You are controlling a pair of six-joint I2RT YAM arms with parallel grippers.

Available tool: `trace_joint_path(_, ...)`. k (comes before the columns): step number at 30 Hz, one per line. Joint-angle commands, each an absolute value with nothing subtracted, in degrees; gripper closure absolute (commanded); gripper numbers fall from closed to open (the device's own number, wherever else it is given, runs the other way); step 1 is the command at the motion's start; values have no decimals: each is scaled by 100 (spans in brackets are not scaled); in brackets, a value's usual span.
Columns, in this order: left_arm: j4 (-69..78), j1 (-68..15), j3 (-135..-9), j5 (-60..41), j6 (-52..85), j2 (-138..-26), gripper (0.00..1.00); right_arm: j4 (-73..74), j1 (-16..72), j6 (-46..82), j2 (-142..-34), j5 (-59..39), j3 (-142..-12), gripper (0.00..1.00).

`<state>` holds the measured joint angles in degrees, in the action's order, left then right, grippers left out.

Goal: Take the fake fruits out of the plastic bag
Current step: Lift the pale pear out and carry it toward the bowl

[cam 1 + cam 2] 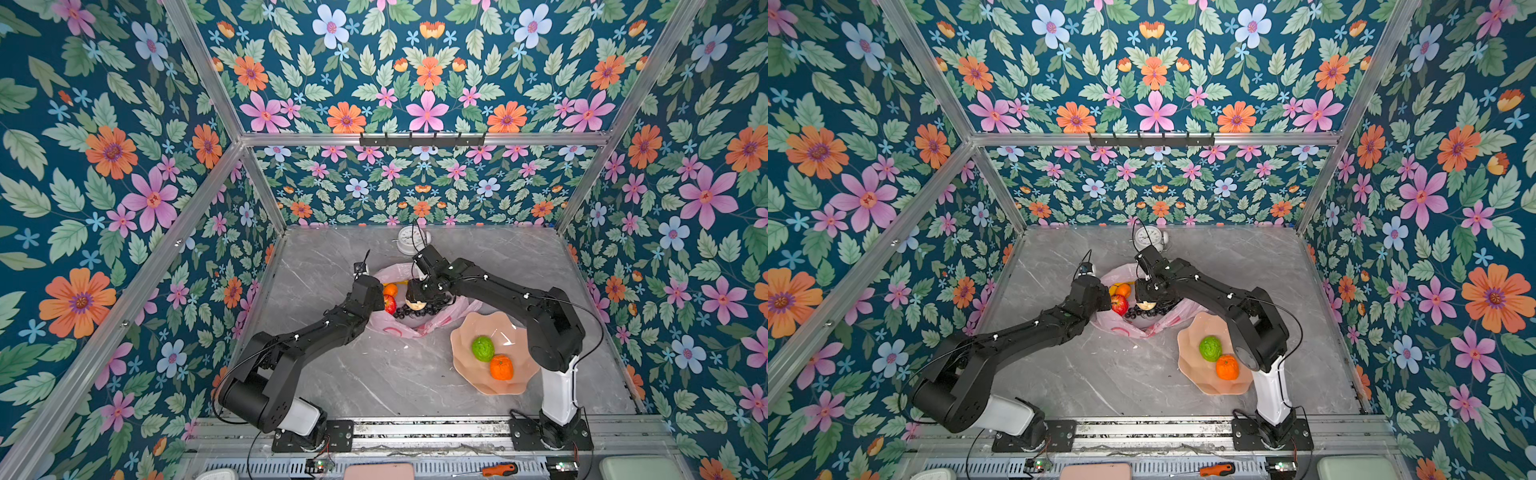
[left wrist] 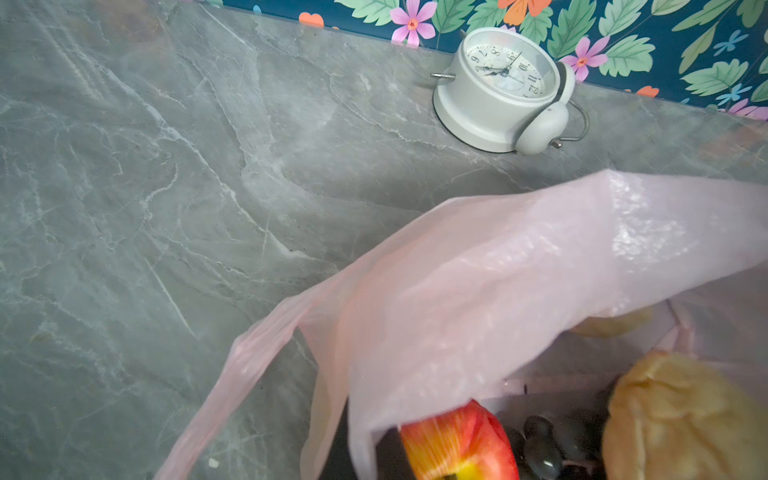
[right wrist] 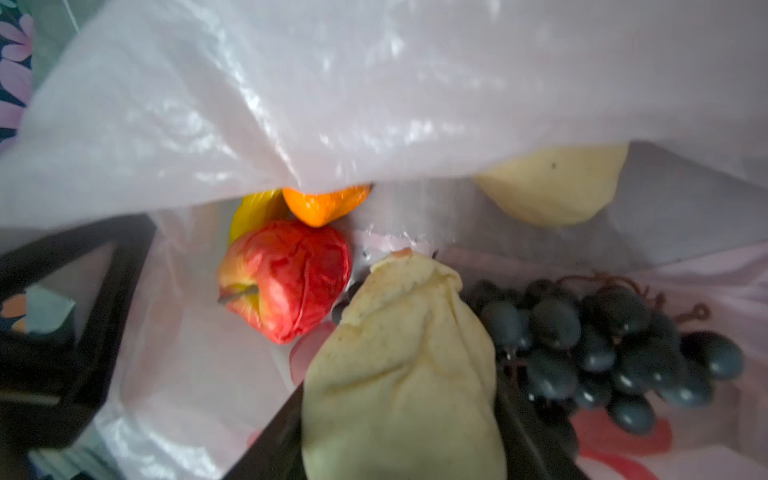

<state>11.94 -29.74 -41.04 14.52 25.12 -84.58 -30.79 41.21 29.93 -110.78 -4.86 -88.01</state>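
Mostly hidden under a raised fold of the plastic bag (image 3: pixel 374 83) are a banana (image 3: pixel 253 210), showing only a yellow sliver, an orange (image 3: pixel 324 205) and a second cream fruit (image 3: pixel 557 187). The red apple (image 3: pixel 286 278) and the grape bunch (image 3: pixel 602 345) lie uncovered on the bag's floor. The left gripper (image 1: pixel 376 300) is closed tight, its fingertips lost under pink film at the bag's rim, which it appears to pinch. The right gripper (image 1: pixel 417 300) reaches into the bag's mouth, jaws partly closed and clamped on a pale cream fruit (image 3: pixel 399 374) whose skin creases between them; the wrist view's edge cuts off the fruit's near end.

The bag lies mid-table on a grey marbled tabletop (image 1: pixel 374 374), inside flowered walls (image 1: pixel 428 83) on an aluminium frame (image 1: pixel 415 139). Just beside the bag, a peach scalloped dish (image 1: pixel 503 386) holds a bumpy green fruit (image 1: pixel 483 348) touching another orange (image 1: pixel 501 367). A white alarm clock (image 2: pixel 498 91) sits by the back wall. The right arm (image 1: pixel 519 303) covers the dish's right edge in both top views.
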Motion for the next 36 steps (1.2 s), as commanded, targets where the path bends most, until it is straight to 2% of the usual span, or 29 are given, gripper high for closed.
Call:
trace_joint_path(1,1230,-2971,-4131,1492,2496,-8474,93,-2204,4230,3119,-10518,-381,-8137,42)
trace_joint_path(14,1239,-2971,-4154,1460,2505,-8534,93,-552,5225,2427,-7964,1391,-5072,45)
trace_joint_path(20,1248,-2971,-4157,1468,2513,-8554,93,-157,5565,2416,-7054,1978,-4188,45)
trace_joint_path(29,1248,-2971,-4152,1484,2505,-8574,93,-1148,6154,3027,-6017,3053,-3686,47)
trace_joint_path(36,1248,-2971,-4150,1526,2496,-8601,93,-1991,6733,3640,-5477,3531,-3381,48)
